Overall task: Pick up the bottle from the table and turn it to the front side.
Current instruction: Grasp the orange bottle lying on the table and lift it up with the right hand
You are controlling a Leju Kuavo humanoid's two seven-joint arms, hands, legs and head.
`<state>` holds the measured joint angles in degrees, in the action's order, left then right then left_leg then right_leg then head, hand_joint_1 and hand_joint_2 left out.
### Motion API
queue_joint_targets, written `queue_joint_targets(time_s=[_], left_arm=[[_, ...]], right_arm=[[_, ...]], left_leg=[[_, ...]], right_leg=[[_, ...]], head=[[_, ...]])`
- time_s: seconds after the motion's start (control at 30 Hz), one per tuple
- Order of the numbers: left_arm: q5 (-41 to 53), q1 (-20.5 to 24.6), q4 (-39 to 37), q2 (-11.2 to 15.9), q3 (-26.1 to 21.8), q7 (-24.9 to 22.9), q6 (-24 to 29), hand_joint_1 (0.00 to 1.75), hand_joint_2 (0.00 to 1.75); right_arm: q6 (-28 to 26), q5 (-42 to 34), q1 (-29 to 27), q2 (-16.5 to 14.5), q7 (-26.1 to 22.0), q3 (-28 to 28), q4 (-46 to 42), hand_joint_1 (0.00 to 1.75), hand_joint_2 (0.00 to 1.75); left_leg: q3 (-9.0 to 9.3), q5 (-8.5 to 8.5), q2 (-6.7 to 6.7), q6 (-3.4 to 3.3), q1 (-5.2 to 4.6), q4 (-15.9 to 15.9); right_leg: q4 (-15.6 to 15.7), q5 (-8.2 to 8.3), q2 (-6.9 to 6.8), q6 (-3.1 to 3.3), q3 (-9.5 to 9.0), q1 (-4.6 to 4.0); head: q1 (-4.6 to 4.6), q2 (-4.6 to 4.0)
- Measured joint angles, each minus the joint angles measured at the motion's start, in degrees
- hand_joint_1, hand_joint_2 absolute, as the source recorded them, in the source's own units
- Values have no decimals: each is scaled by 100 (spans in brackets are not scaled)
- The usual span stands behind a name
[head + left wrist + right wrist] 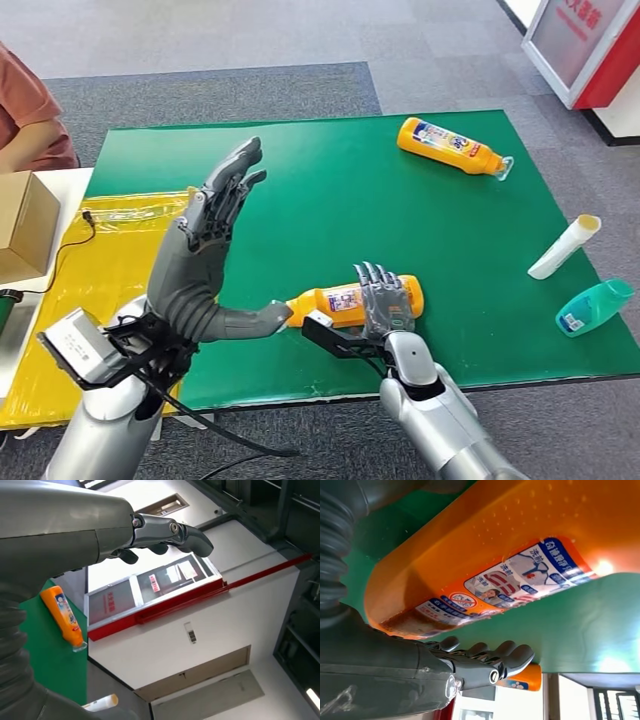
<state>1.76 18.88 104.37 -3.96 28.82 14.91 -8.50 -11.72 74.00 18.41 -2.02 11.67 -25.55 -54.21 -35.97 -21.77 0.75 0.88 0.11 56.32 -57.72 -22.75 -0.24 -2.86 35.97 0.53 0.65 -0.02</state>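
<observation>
Head view, lower centre: the orange bottle (pixel 353 301) lies on its side on the green mat (pixel 317 180), near the mat's front edge. The right hand (pixel 385 298) lies over the bottle's thick end, fingers draped across the top; whether they really clamp it or just rest on it is hard to tell, since the thumb is hidden behind the bottle. In the right wrist view the bottle (pixel 501 565) sits right against the hand, label readable, fingers (pixel 497 655) stretched along it. The bottle's cap end is partly covered by the left thumb in the head view.

Left hand (pixel 215 235), left of centre: raised above the mat, released, fingers straight and apart, holding nothing; its thumb tip reaches toward the bottle's narrow end, contact unclear.

Further back, upper right: a second orange bottle (pixel 451 146) on its side. Right edge of the mat: a white tube (pixel 564 246) and a teal bottle (pixel 595 305), both lying down. Left side: a yellow sheet (pixel 98 260), a cardboard box (pixel 26 225), and a person's sleeve (pixel 26 110) cut off at the frame edge.
</observation>
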Motion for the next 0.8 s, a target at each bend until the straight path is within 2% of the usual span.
queue_joint_targets(time_s=[0.2, 0.33, 0.8], left_arm=[[-161, 125, 0, 0, 110, 0, 18, 0, 175], [-191, 184, 0, 0, 135, -5, 23, 0, 175], [-213, 183, 0, 33, 157, -7, 32, 0, 175]], right_arm=[[14, -204, 374, -34, -77, 244, 587, 0, 175], [51, -206, 600, -34, -78, 379, 906, 172, 175], [42, -303, 839, -65, -353, 579, 1219, 175, 175]], left_leg=[[0, 2, 0, -2, 0, 0], [0, 5, 0, -5, 0, 2], [1, 5, 0, -6, 0, 2]], right_leg=[[0, 2, 0, -2, -1, 0], [0, 5, 0, -6, -2, 1], [0, 6, 1, -6, -3, 1]], head=[[1, 0], [1, 0], [1, 0]])
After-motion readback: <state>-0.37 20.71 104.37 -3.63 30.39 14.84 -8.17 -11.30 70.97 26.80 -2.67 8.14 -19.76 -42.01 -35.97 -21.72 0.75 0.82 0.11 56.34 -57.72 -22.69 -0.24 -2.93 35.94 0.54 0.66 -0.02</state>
